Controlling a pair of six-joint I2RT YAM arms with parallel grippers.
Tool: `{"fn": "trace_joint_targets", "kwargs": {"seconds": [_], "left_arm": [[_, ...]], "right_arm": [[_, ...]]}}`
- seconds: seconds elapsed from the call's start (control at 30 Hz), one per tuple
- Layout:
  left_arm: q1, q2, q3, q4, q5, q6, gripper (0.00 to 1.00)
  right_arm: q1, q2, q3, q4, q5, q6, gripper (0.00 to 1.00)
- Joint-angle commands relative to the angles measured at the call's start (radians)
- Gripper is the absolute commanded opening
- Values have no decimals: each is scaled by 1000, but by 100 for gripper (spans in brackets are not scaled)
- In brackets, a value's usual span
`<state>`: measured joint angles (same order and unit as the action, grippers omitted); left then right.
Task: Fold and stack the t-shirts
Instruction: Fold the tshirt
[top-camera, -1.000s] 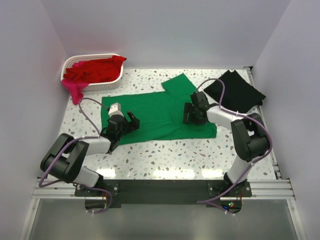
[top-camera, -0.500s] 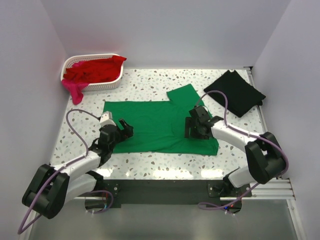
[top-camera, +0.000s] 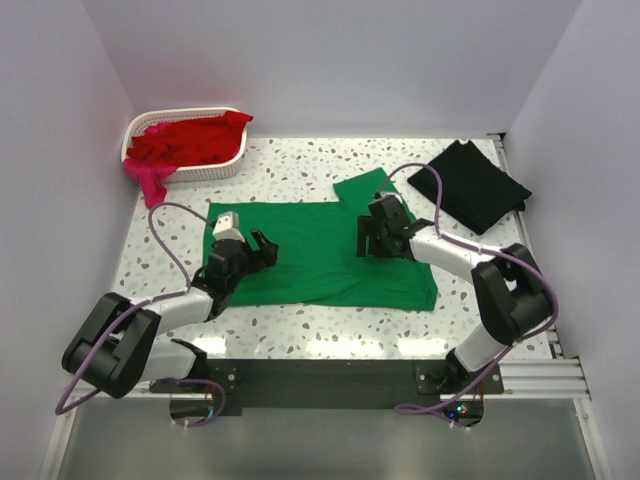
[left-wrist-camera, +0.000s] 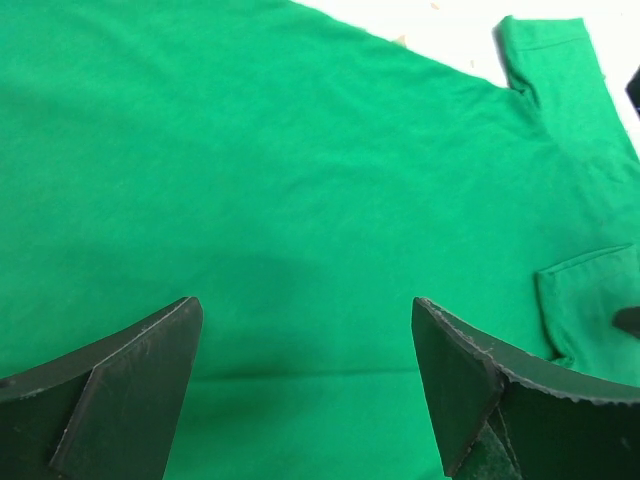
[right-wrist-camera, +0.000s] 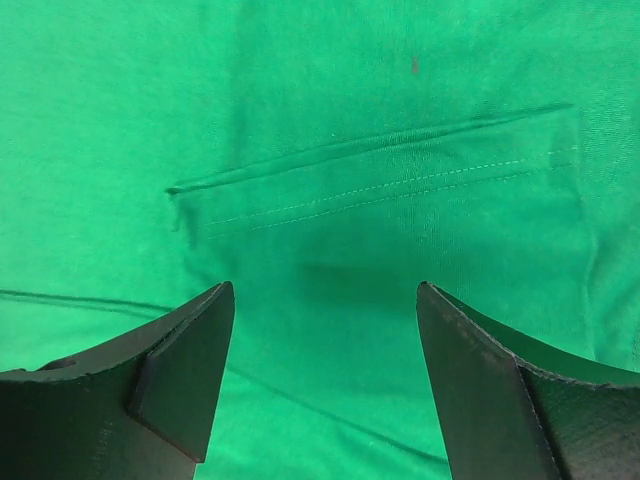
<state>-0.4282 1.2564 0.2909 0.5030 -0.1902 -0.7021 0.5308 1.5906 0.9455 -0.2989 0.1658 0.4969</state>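
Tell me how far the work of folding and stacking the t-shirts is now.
Done: the black t-shirt looks folded, at the far right. In hand: the green t-shirt lies partly folded; left gripper and right gripper stand open over it, gripping nothing. Left: the red t-shirt in the basket and the pink t-shirt over its rim; nothing is stacked.

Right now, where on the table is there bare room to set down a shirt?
Bare table runs along the far edge between the basket and the black shirt, and along the near edge before the green shirt. The middle is crowded: left gripper and right gripper hover over it.
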Motion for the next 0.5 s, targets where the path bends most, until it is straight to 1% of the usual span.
{"fn": "trace_joint_targets", "kwargs": {"seconds": [0.0, 0.1, 0.2, 0.47], "left_arm": [[-6, 54, 47, 170, 43, 44, 90], [-6, 84, 24, 184, 20, 35, 90], [-6, 92, -7, 158, 0, 13, 90], [-6, 31, -107, 97, -28, -71, 89]], "right_arm": [[1, 29, 26, 55, 6, -38, 77], [1, 34, -11, 61, 1, -31, 77], [3, 43, -43, 60, -26, -15, 77], [11, 0, -180, 63, -84, 32, 74]]}}
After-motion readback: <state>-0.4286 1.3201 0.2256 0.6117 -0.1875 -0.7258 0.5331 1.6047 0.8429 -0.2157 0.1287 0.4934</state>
